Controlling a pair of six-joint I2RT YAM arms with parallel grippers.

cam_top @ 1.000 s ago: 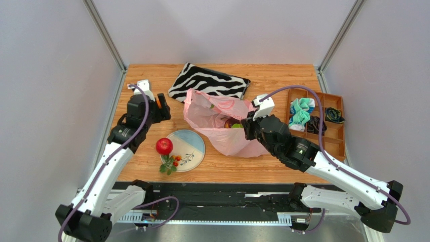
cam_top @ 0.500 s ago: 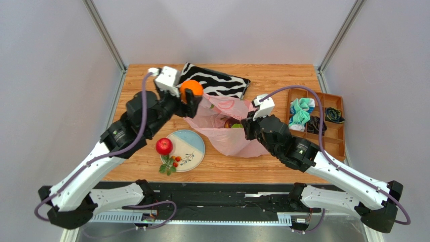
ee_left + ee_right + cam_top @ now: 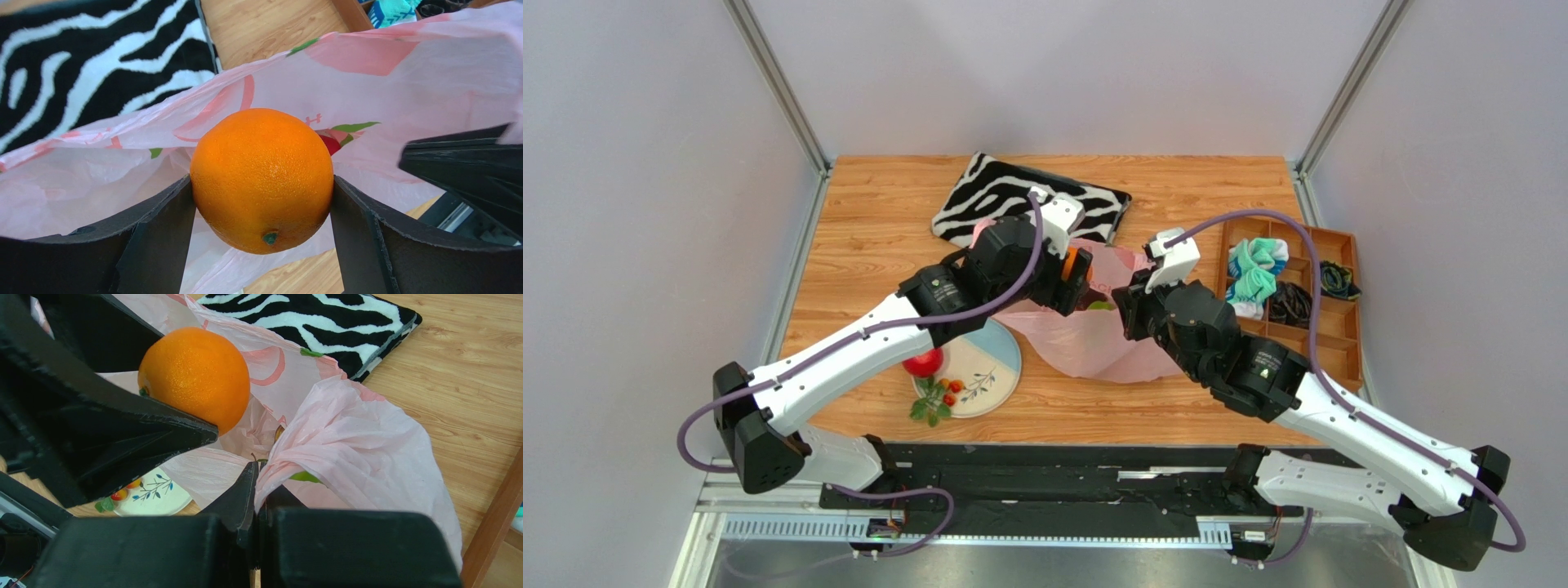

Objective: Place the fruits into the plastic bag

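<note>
Hovering just above the plastic bag (image 3: 399,79), the left gripper (image 3: 262,202) has the orange (image 3: 262,159) wedged between its two fingers. The right gripper (image 3: 255,490) is pinched tight on a fold of the bag's rim, with a bit of green fruit (image 3: 304,476) peeking out beside it. Over at the plate (image 3: 999,355), the red apple (image 3: 918,364) sits at its left edge and the berry sprig (image 3: 934,402) lies at its near edge.
</note>
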